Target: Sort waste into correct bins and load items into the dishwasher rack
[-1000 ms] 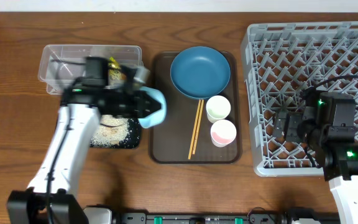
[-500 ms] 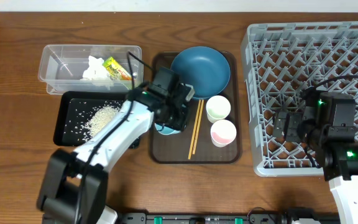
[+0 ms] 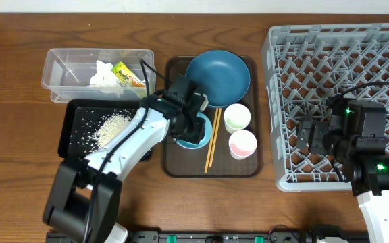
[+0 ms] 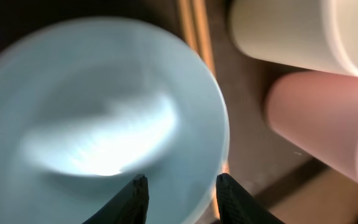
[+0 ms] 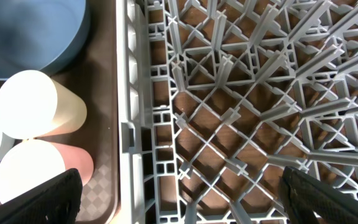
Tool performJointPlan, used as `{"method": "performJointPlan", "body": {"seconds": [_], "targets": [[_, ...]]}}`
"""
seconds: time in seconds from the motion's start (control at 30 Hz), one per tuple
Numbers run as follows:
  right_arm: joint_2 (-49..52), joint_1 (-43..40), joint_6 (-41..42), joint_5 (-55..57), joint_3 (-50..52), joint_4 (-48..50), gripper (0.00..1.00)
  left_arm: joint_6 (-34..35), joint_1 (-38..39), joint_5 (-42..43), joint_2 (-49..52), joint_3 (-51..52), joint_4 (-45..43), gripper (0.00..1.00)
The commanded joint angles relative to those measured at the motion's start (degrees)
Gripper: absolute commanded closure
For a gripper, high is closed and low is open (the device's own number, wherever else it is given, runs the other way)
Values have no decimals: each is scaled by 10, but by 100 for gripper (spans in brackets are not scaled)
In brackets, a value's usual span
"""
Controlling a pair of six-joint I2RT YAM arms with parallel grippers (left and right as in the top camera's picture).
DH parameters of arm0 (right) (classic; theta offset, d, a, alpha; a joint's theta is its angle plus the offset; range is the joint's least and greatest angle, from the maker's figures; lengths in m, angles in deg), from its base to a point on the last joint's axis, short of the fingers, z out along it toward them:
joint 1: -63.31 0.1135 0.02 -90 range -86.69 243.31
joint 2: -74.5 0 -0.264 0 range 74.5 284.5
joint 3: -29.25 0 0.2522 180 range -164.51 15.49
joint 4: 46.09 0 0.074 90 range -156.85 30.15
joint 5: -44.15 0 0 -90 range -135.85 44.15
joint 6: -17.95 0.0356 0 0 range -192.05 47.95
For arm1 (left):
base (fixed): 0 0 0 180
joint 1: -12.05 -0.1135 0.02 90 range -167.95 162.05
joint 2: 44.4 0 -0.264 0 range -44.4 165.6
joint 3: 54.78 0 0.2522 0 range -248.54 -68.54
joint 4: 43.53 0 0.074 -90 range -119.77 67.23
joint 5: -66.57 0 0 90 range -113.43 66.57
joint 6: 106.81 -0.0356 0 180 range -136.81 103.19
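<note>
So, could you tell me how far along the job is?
Done: tissue and wrapper in the clear tub, rice in the black tray. In hand: left jaws straddle the rim of the bowl. Left: bowl, plate, pale cup, pink cup, chopsticks go into the rack.

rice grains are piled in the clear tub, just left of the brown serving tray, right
Not quite. The rice grains are piled in the black tray, not the clear tub, which holds only the tissue and snack wrapper. The overhead view shows this. The pile is indeed just left of the brown serving tray.
</note>
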Motion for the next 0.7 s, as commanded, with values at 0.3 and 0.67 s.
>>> {"method": "performJointPlan", "body": {"seconds": [0.3,0.67], "targets": [[-2,6,7,0,-11,0,1,33,73,27,-49,-18,-56,52],[-2,6,7,0,-11,-1,1,60,137,-49,1,-16,-77,48]]}}
